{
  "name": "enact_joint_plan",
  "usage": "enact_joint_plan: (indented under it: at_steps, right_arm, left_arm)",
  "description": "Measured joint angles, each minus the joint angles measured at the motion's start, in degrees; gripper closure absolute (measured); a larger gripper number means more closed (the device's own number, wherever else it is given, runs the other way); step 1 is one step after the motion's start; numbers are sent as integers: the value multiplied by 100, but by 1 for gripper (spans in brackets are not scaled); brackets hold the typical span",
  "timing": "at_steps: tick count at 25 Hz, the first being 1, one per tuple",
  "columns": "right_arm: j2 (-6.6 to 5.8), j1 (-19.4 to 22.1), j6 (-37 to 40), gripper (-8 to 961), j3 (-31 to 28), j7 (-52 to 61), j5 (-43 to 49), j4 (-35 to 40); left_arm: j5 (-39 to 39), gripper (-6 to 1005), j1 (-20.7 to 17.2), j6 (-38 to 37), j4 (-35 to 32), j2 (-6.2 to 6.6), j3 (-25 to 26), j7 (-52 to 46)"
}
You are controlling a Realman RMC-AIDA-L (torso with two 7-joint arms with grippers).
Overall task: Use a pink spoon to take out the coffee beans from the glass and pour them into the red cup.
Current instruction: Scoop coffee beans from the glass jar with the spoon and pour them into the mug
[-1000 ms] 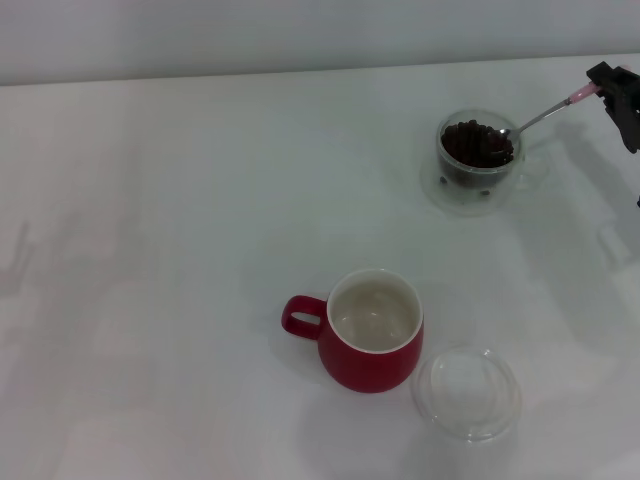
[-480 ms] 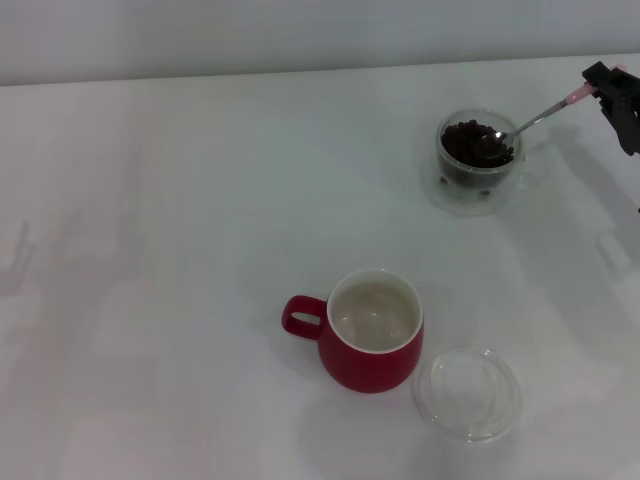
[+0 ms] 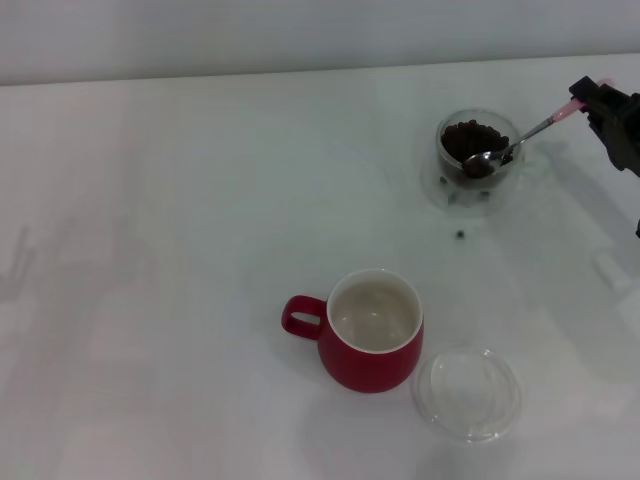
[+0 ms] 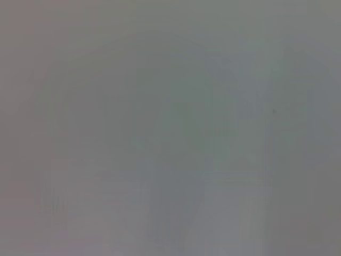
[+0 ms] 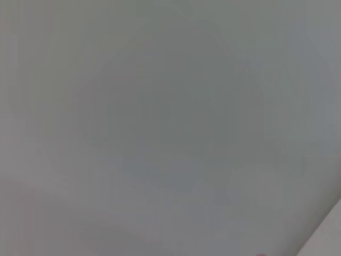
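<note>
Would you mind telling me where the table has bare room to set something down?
The table is bare left of the red cup and glass. It is crowded at right: clear dish beside the cup, a spilled bean, and the right gripper holding the pink spoon.

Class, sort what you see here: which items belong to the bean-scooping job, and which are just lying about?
In the job: pink spoon, coffee beans, glass, red cup, right gripper.
Lying about: clear round dish, stray bean on the table.

Test bench — bare white tabletop [image 3: 180,200]
</note>
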State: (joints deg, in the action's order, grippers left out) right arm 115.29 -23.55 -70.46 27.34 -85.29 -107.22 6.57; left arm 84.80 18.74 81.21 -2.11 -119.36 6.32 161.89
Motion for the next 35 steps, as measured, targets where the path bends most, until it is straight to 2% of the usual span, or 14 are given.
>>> enact_joint_plan:
  at_steps: [35]
  right_arm:
    - [30,120,-1212,805,710,250,79,-847]
  left_arm:
    - [21,255,-14,-150,-44,18,-15,0]
